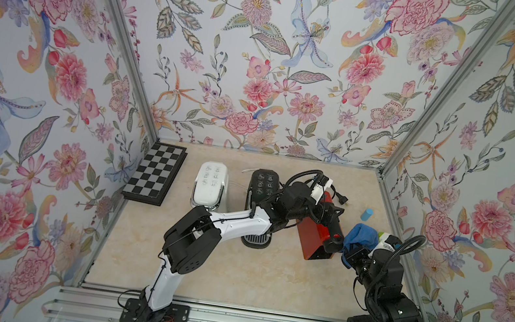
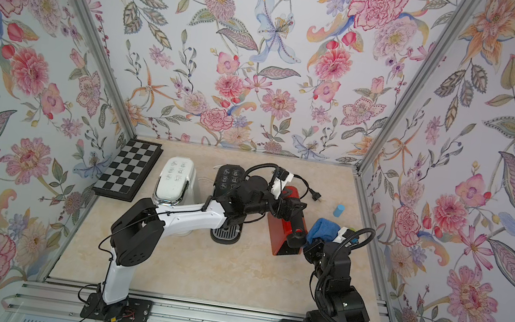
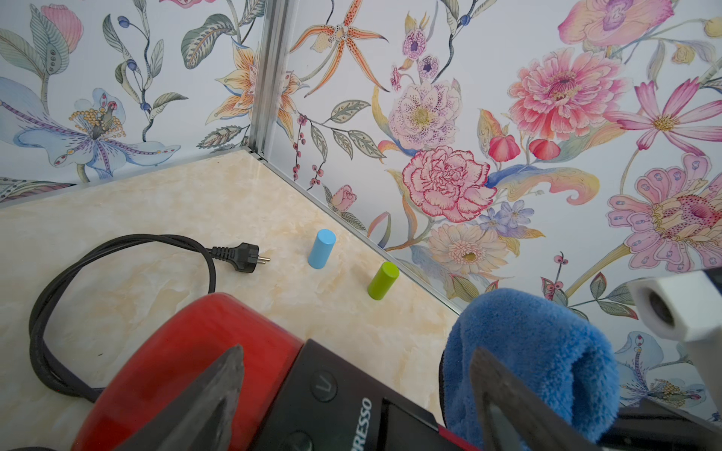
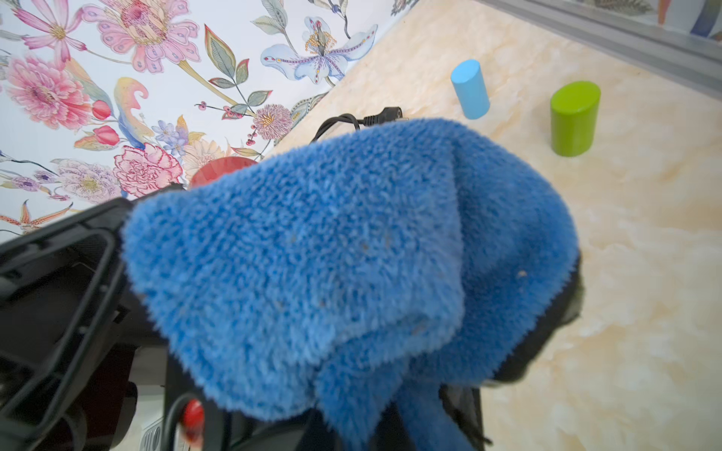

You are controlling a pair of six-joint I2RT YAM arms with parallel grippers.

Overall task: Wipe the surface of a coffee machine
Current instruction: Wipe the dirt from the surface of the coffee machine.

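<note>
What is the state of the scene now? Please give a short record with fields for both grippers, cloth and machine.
left gripper: open, astride the red coffee machine
right gripper: shut on the blue cloth
blue cloth: bunched, beside the machine's black end
black plug: lying loose on the table
nearby: blue cylinder, green cylinder, both upright

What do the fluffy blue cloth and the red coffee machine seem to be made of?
The fluffy blue cloth looks like microfibre or terry, with a dense, fuzzy pile. The red coffee machine is probably glossy moulded plastic: smooth, with soft highlights.
</note>
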